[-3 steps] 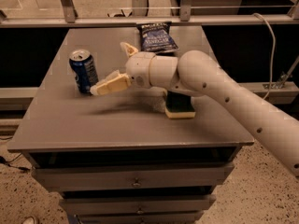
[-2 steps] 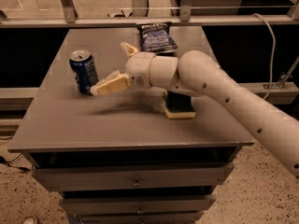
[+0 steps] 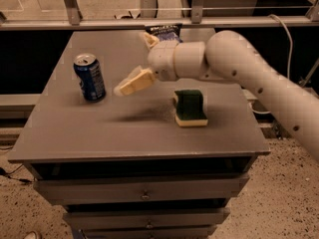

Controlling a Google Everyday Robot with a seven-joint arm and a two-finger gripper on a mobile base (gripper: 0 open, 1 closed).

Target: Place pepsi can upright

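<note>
My gripper [image 3: 137, 62]: jaws spread wide, pinching nothing. Hangs over middle of tabletop [image 3: 60, 133], near pepsi can [image 3: 90, 77], not touching it.

Can: upright on its base, left part of tabletop, pull-tab end up.

Judgement on handling: thin metal wall, smooth and slippery; dents easily if empty, firmer if full. Fill unknown, so weight unknown. Best hold is mid-body, across diameter, with light squeeze.

Sponge [image 3: 190, 107]: opposite side of gripper from can. Chip bag [image 3: 163, 31]: far edge, partly hidden by wrist.
</note>
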